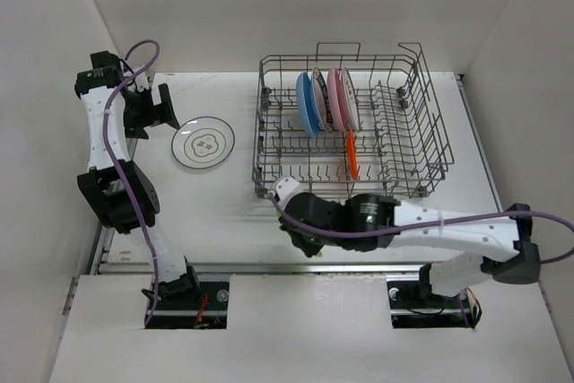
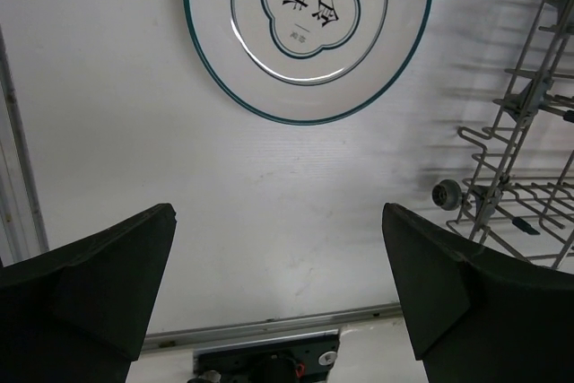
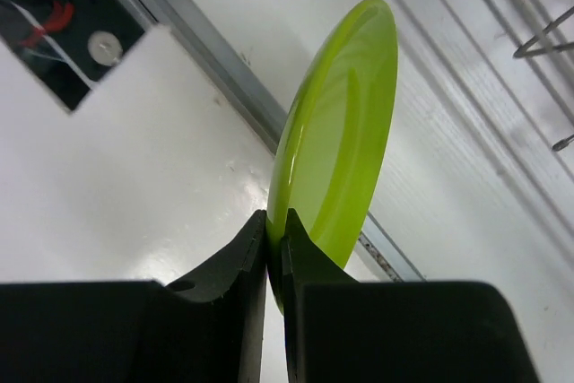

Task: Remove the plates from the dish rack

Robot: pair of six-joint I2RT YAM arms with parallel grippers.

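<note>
The grey wire dish rack (image 1: 421, 132) stands at the back right of the table, and its corner shows in the left wrist view (image 2: 529, 132). Upright in it are a blue plate (image 1: 308, 103), a pink plate (image 1: 336, 96) with a patterned white plate close on each side of it, and an orange plate (image 1: 352, 154). A white plate with dark rings (image 1: 203, 143) (image 2: 309, 33) lies flat on the table left of the rack. My left gripper (image 1: 161, 107) (image 2: 278, 213) hangs open beside it, holding nothing. In front of the rack, my right gripper (image 1: 305, 238) (image 3: 276, 221) is shut on the rim of a yellow-green plate (image 3: 345, 141), held on edge above the table.
A metal rail (image 1: 296, 266) runs along the table's near edge, with the two arm mounts (image 1: 188, 298) (image 1: 430, 298) in cut-outs below it. White walls close in the left, back and right sides.
</note>
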